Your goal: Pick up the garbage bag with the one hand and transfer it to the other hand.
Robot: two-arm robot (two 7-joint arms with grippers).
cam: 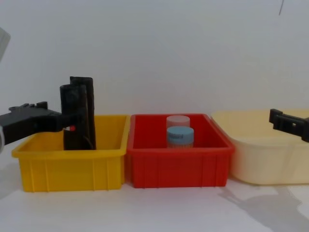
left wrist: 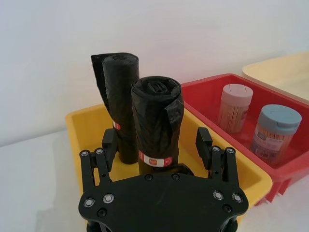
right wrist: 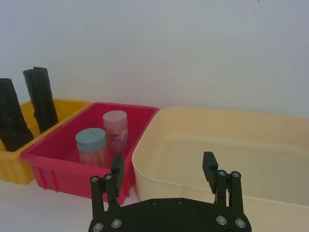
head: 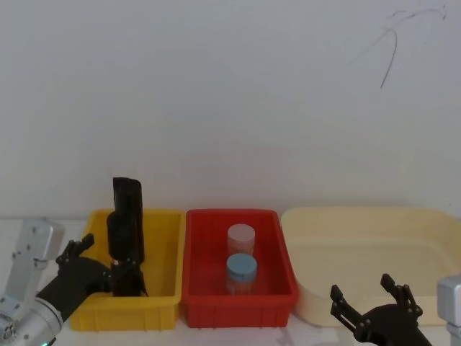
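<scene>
The garbage bag (left wrist: 157, 126), a thick glossy black roll with a red-and-white mark, stands upright in the yellow bin (left wrist: 87, 126). It also shows in the head view (head: 119, 238) and the chest view (cam: 72, 113). My left gripper (left wrist: 155, 145) is open with one finger on each side of the roll's lower part, and small gaps show between fingers and plastic. From the head view the left gripper (head: 124, 277) reaches into the bin from the left. My right gripper (head: 371, 297) hangs open and empty in front of the cream tub (head: 374, 238).
A thinner square-topped black roll (left wrist: 118, 96) stands just behind the garbage bag in the same bin. The red bin (head: 209, 288) in the middle holds a pink-lidded jar (head: 241, 236) and a blue-lidded jar (head: 241, 270). A white wall stands close behind.
</scene>
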